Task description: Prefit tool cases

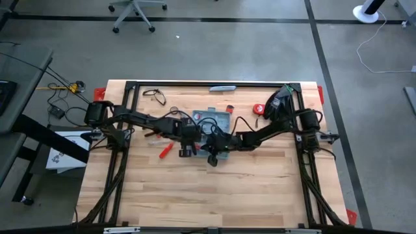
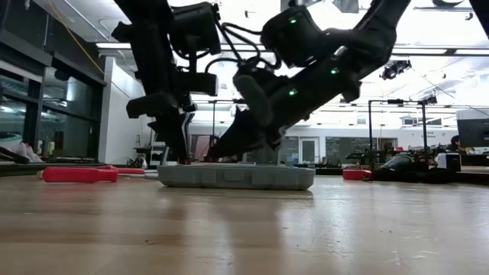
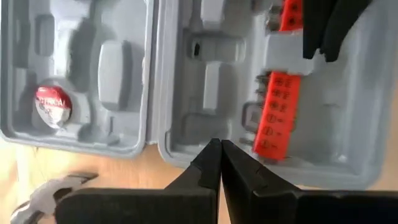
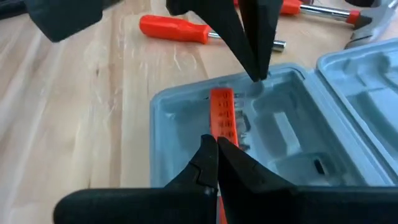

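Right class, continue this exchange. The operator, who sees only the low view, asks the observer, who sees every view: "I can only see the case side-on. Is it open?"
Observer: Yes. The tool case lies opened flat, with both moulded halves facing up.
Operator: Is anything fitted in it?
Observer: A red bit holder sits in one half.
Operator: And the other half?
Observer: A round red-labelled piece sits in one recess there. The other recesses in view are bare.
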Available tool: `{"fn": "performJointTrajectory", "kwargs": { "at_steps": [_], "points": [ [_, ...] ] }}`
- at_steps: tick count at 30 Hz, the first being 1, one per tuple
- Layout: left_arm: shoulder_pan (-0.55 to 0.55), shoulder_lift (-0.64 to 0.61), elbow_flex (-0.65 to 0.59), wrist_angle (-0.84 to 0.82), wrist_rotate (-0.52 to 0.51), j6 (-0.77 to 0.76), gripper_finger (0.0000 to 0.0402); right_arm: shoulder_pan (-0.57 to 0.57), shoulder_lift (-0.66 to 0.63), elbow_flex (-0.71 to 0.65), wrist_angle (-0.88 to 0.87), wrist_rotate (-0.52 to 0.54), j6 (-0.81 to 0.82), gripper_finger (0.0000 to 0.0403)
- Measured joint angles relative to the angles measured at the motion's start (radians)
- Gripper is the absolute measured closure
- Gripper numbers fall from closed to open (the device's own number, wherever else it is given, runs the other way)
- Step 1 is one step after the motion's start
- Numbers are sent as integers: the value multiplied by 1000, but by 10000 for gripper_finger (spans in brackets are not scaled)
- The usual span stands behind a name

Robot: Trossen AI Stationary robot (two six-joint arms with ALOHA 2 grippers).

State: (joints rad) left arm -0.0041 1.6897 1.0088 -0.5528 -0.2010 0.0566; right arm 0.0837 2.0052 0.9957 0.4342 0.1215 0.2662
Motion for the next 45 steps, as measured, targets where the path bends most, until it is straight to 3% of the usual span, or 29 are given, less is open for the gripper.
{"fn": "performJointTrajectory", "kwargs": {
  "at_steps": [8,34,45],
  "points": [
    [17,0,-20,22,42,10,401,-5,80,123,-135,-17,-17,403],
    [24,26,-20,101,73,42,401,28,29,118,-267,94,-34,403],
    [17,26,-20,101,174,23,401,17,31,119,-274,85,-32,403]
  ]
}}
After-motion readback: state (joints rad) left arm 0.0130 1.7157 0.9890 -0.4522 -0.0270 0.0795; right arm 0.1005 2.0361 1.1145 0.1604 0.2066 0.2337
